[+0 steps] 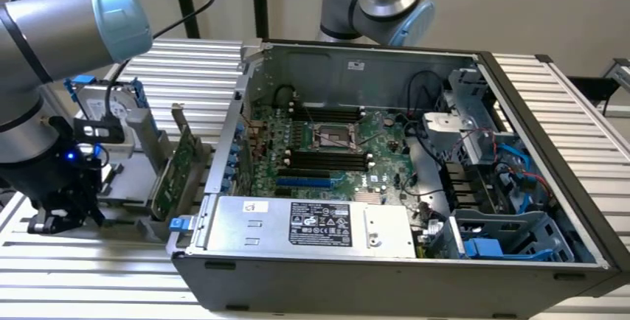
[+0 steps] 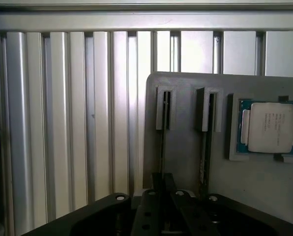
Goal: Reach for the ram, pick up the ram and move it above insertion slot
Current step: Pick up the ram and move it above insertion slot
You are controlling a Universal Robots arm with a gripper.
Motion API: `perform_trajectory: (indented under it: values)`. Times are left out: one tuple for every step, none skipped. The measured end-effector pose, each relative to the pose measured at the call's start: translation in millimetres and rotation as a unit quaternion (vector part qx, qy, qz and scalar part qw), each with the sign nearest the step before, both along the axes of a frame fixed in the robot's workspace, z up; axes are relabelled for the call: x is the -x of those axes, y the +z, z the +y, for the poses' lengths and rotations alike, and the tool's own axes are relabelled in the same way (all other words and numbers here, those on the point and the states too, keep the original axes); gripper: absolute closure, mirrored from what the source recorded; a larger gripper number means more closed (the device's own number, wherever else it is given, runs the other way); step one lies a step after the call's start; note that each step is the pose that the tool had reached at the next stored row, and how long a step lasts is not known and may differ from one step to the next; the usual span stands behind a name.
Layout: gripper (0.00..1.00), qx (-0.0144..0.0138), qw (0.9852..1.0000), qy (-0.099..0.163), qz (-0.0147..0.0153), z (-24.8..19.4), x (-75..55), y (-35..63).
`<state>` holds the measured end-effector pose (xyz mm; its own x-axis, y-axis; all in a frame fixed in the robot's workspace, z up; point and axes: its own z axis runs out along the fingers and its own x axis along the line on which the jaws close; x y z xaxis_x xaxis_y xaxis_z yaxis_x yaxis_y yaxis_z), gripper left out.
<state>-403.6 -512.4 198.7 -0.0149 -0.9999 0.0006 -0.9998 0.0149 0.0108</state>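
Gripper (image 1: pixel 61 220) is low over the grey holder (image 2: pixel 186 147), on the table at the exterior view's left of the open case (image 1: pixel 551 187). It is clenched.

The ram (image 2: pixel 162 147) stands on edge in a holder slot, directly in line with the gripper and seemingly at its tip; contact is not confirmed. A second stick (image 2: pixel 203 162) stands in the neighbouring slot, with a CPU (image 2: pixel 270 127) beyond it.

Risks, as judged:
- The ram presents a thin edge, so a slightly off-centre closure could slip or tilt it.
- A tilted lift could bind it in the slot.
- The green card (image 1: pixel 175 180) and the case wall stand between the holder and the motherboard slots (image 1: pixel 325 159), so a low carry could strike them.
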Motion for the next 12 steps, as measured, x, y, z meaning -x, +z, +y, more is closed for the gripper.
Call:
perform_trajectory:
  values:
    - [0.87,0.0,1.0,0.0,0.0,0.0,0.0,0.5]
    - [0.87,0.0001,1.0,0.0,0.0001,0.0,0.1,1.1]
    - [0.87,0.0001,1.0,0.0,0.0001,0.0,0.1,1.8]
    - [0.87,0.0001,1.0,0.0,0.0,0.1,0.0,2.4]
    - [0.87,0.0002,1.0,0.0,0.0001,0.2,0.0,3.3]
    - [0.87,0.0003,1.0,0.0,0.0001,0.3,0.0,4.3]
    - [0.87,0.0005,1.0,0.001,0.0001,0.4,0.1,5.8]
    - [0.87,0.0007,1.0,0.001,0.0002,0.5,0.1,7.5]
    - [0.87,0.0008,1.0,0.001,0.0002,0.6,0.0,9.7]
    - [0.87,0.001,1.0,0.001,0.0001,0.6,0.0,12.3]
    - [0.87,0.0013,1.0,0.001,0.0,0.6,0.0,15.0]
    - [0.87,0.0017,1.0,0.001,0.0001,0.6,0.0,17.7]
